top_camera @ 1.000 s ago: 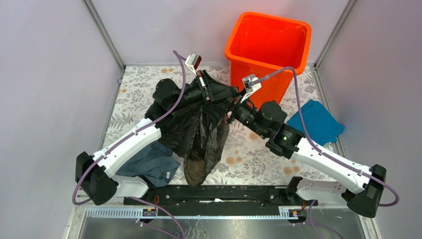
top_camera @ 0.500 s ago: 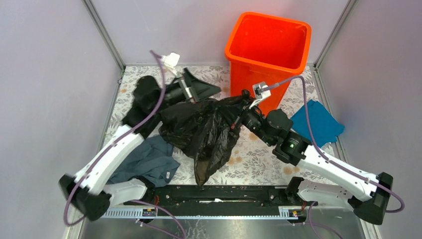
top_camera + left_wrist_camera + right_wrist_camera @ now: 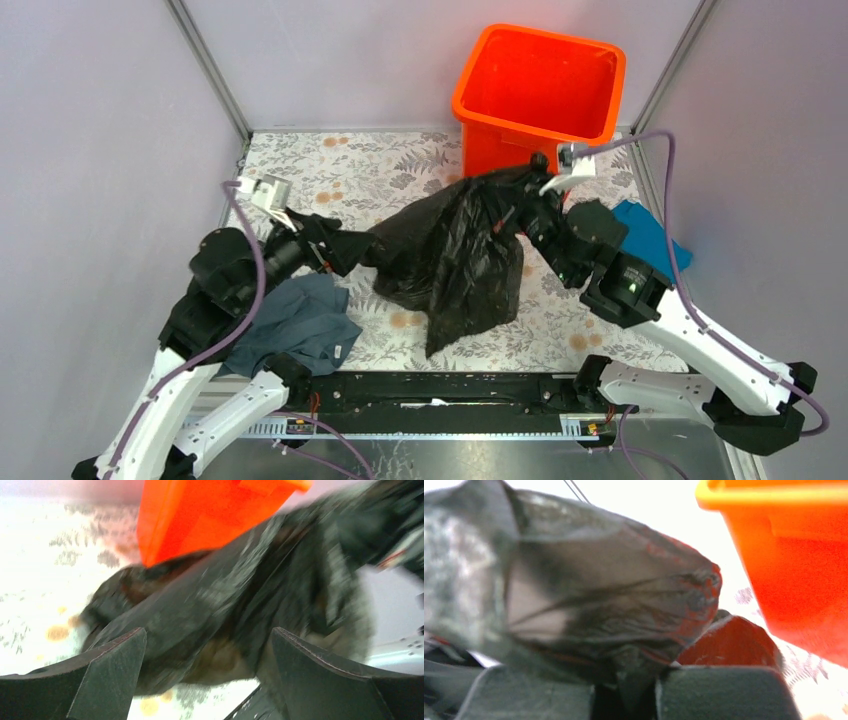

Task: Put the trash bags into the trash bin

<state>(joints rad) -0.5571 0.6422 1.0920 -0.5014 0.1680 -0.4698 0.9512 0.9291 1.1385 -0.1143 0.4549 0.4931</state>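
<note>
Hazards, as I logged them from the remote station.

Item one: slip. The right gripper [image 3: 533,192] was clamped on a small bunch of film at the top of the trash bags [image 3: 465,255]. The film looked thin and glossy, and I judged that a quick swing could pull it free.

Item two: drape. Most of the plastic hung below the grip, its tail trailing down toward the floral table cover [image 3: 380,170]. Unless raised well above the rolled rim, it would likely fold over the outside of the trash bin [image 3: 500,150] rather than drop in.

Item three: knock. The grip sat just in front of the bin's near wall, so a low forward move could shove or tip the bin.

Item four: snag. The left gripper [image 3: 338,248] stood spread wide with nothing between its fingers [image 3: 107,675], close to the bag's left edge. Whether it touched the film I could not tell, and a trailing fold might catch there.

Position: bags suspended from the right gripper, between the two arms. Their top was near the bin's front and seemingly lower than its rim, with none of the plastic inside.

Also noted: grey-blue cloth [image 3: 300,325] near the left arm, bright blue cloth [image 3: 655,245] by the right.
</note>
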